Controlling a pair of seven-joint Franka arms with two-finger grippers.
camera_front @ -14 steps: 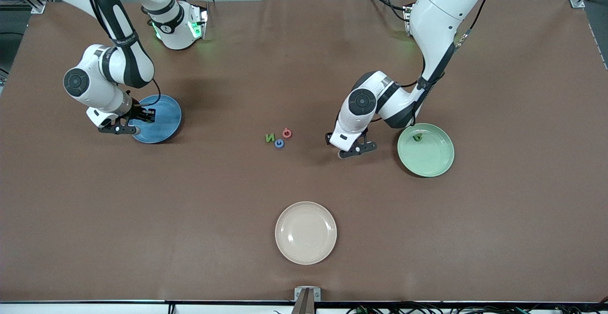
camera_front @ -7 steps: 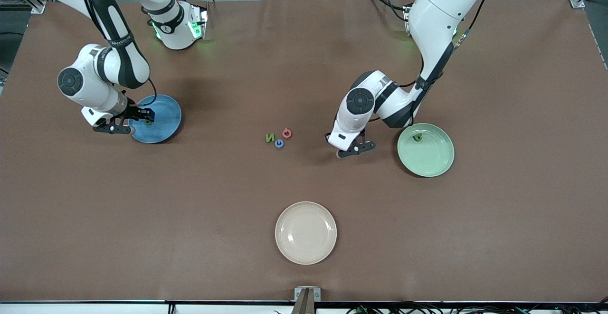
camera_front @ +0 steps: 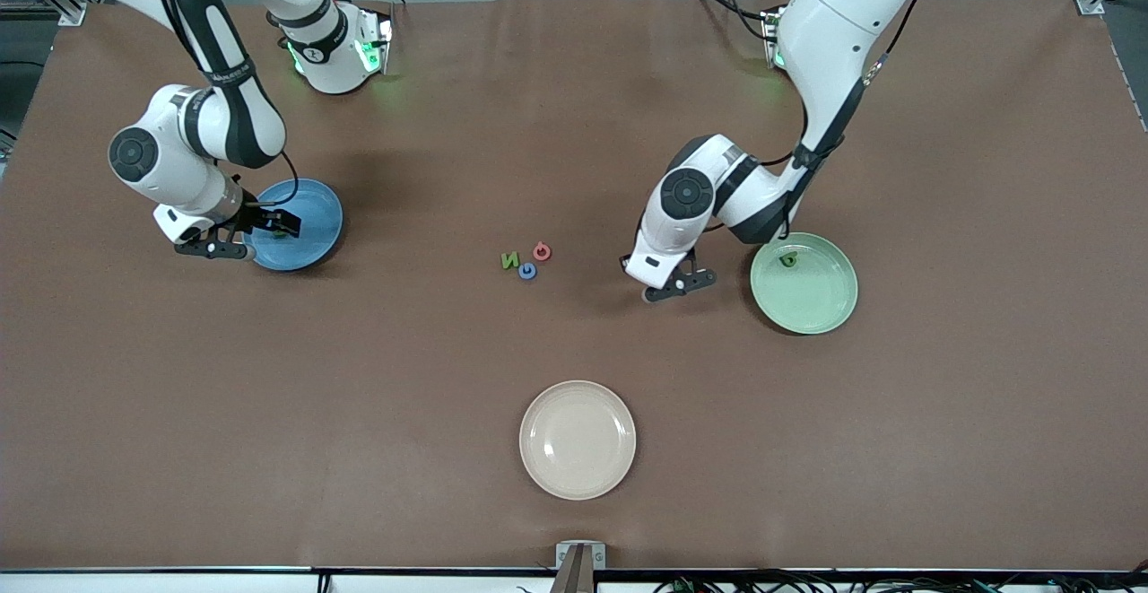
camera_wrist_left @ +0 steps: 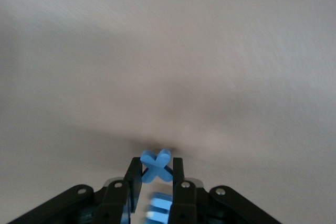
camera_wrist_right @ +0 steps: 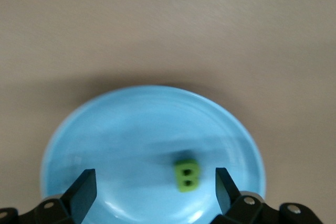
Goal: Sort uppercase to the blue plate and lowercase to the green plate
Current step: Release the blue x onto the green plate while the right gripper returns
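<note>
Now the left end effector (camera_wrist_left: 156,179) pinches the light, squashy blue cross (camera_wrist_left: 156,165) by its middle over the counter (camera_front: 574,126), while the right end effector (camera_wrist_right: 153,184), spread wide and empty, hovers over the green B (camera_wrist_right: 186,176) on the blue plate (camera_wrist_right: 105,145).

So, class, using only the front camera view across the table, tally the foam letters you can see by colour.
Green: 3 (B on the blue plate, N on the table, one letter on the green plate)
Blue: 1 (G)
Pink-red: 1 (G)
Total: 5
</note>
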